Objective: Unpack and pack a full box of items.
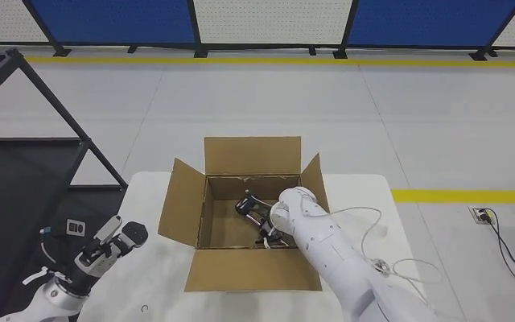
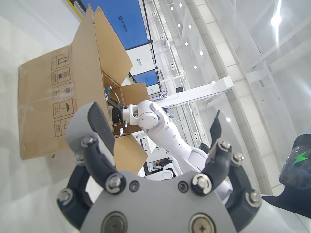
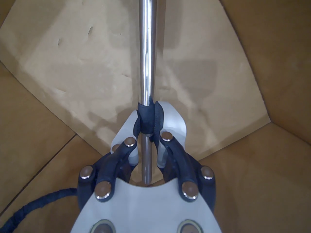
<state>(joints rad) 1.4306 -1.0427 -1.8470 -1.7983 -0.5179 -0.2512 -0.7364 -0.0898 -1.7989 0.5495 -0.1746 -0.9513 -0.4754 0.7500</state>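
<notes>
An open cardboard box stands on the white table, all its flaps folded outward. My right arm goes down into it. Inside, the right gripper is shut on a shiny metal rod, which runs straight out from the pads above the brown box floor. From above, that gripper sits near the middle of the box. My left gripper is left of the box, over the table's edge. It stands open with nothing between its fingers and looks past the box's printed side.
A black metal frame stands to the left of the table. Loose white cable lies on the table right of the box. Blue and white partition panels close off the floor behind.
</notes>
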